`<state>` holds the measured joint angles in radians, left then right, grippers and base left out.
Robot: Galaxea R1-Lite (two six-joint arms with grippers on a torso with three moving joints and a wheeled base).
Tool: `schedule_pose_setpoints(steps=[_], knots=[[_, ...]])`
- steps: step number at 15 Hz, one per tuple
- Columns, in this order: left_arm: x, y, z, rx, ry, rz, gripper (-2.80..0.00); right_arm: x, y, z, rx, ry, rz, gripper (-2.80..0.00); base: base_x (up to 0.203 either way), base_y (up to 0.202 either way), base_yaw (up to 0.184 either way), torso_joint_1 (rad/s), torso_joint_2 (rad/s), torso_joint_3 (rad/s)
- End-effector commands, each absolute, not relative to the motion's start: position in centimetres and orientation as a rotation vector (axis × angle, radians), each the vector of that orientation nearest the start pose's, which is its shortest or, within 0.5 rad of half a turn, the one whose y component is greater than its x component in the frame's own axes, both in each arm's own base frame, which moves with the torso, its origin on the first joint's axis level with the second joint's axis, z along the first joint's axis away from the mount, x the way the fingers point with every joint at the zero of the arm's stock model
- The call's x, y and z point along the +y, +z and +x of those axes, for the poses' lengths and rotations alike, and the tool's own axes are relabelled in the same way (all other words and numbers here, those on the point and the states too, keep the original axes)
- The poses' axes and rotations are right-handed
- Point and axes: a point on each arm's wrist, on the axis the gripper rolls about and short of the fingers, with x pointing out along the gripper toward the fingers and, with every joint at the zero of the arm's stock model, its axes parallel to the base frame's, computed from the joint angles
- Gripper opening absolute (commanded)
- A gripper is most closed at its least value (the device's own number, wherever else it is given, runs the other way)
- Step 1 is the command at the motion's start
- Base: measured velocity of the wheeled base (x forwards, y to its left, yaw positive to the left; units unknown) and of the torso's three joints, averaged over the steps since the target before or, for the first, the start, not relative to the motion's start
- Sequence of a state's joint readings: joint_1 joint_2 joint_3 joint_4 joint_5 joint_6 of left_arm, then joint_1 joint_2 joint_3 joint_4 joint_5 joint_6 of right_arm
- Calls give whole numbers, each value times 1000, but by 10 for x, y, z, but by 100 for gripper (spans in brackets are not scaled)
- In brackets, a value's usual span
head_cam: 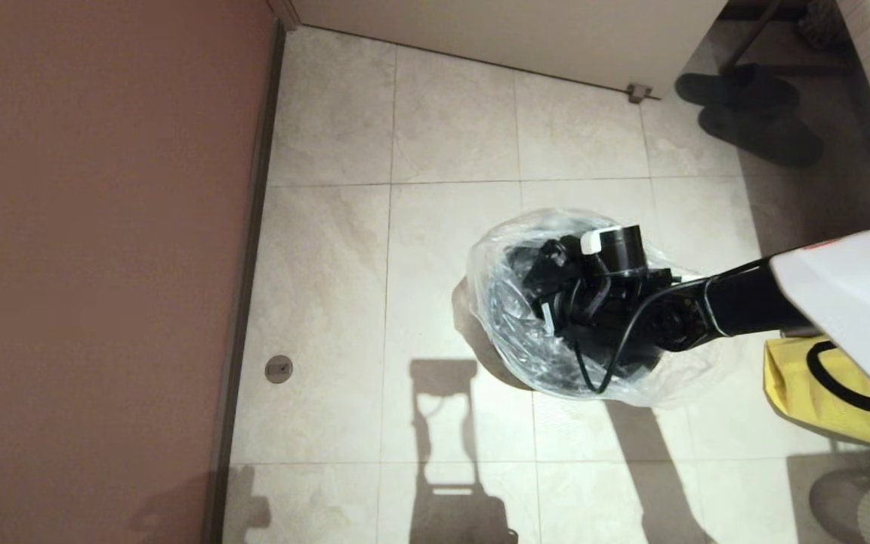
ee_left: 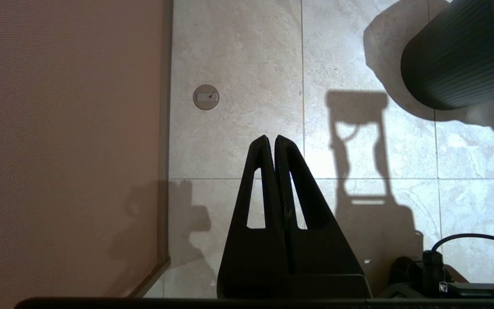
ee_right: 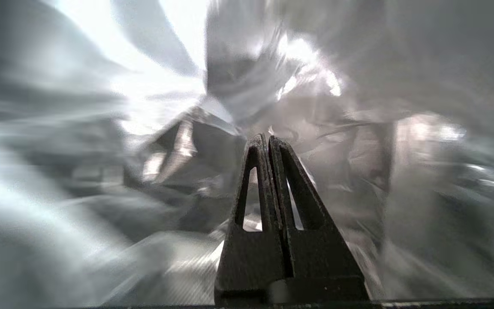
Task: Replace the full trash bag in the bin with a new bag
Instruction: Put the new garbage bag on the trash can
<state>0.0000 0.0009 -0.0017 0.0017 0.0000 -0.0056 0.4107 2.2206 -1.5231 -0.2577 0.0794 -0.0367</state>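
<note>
The new bag [head_cam: 497, 302], thin clear crinkly plastic, is draped over the bin and billows around its top on the tiled floor. Under it the bin shows only as a dark shape in the head view; the left wrist view shows its dark ribbed side [ee_left: 457, 56]. My right arm [head_cam: 707, 302] reaches down into the bag's mouth. Deep inside, my right gripper [ee_right: 268, 138] is shut, with crumpled plastic [ee_right: 178, 141] all around its tips and nothing seen between the fingers. My left gripper [ee_left: 271, 138] hangs shut and empty above the floor, left of the bin.
An opaque yellow bag with a black handle [head_cam: 805, 378] lies on the floor at the right, beside my arm. A reddish wall [head_cam: 103, 264] runs along the left. There is a round floor drain [head_cam: 278, 369] near it. Dark slippers [head_cam: 752, 113] lie at the far right.
</note>
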Motion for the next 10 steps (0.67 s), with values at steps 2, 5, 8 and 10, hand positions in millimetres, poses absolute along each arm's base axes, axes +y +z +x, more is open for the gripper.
schedule_pose_setpoints(steps=[2, 5, 8, 10], knots=[[0, 76, -23, 2, 0, -6, -280, 166, 190, 380, 414, 481, -73, -280, 0, 0, 0, 0, 0, 0], [0, 76, -23, 2, 0, -6, -280, 152, 187, 351, 611, 466, -88, -280, 0, 0, 0, 0, 0, 0], [0, 76, -23, 2, 0, -6, -280, 144, 209, 334, 604, 449, 40, -280, 0, 0, 0, 0, 0, 0], [0, 76, -23, 2, 0, -6, -280, 137, 234, 319, 566, 475, 152, -280, 0, 0, 0, 0, 0, 0]])
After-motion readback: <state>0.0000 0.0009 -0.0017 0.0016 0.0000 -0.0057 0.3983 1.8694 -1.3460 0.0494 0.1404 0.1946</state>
